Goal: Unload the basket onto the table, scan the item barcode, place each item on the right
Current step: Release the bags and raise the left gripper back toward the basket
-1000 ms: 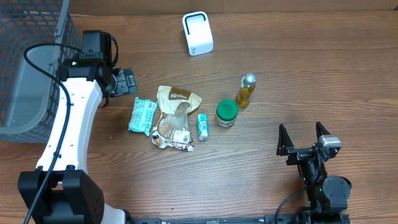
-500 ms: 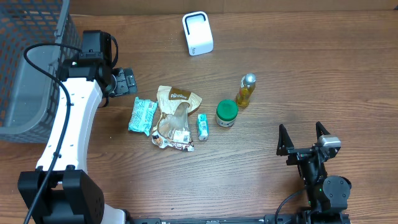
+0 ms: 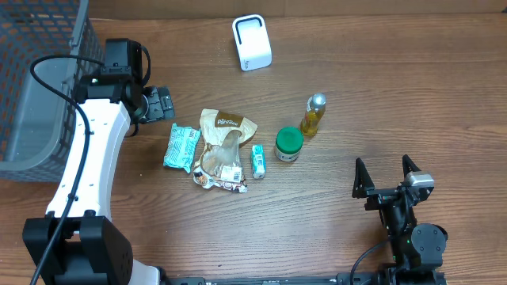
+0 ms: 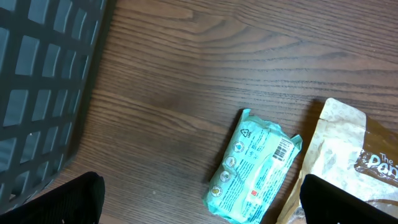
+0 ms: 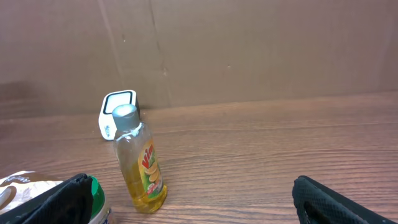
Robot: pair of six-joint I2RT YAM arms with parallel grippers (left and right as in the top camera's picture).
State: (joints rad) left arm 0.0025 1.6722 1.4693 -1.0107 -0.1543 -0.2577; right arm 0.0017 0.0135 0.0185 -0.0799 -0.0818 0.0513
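— Nothing has moved since the earlier views; both arms sit where they were. Start nearest, please.

— Lower right of the overhead view: the right gripper (image 3: 383,163), jaws fully apart, holding nothing, well apart from the goods.

— Middle of the frame?

— Goods laid out on the table (image 3: 396,79): a teal packet (image 3: 181,148), a brown bag (image 3: 224,142) just beside it, then a small carton (image 3: 258,161), a green-lidded jar (image 3: 289,144) and a yellow bottle (image 3: 314,115). The left gripper (image 3: 162,103) hangs just up-left of the packet, spread wide and empty, beside the grey basket (image 3: 32,95).

— Farthest?

— The white scanner (image 3: 252,43), top centre, upright, well apart from everything.

— Step in hand?

— By my reading, waiting; no item is picked yet. The packet looks the likeliest candidate: its barcode (image 4: 283,149) faces up in the left wrist view.

— Next move?

— Lower over the packet, close across its narrow width, lift, then carry it to the scanner with the barcode turned toward the window.
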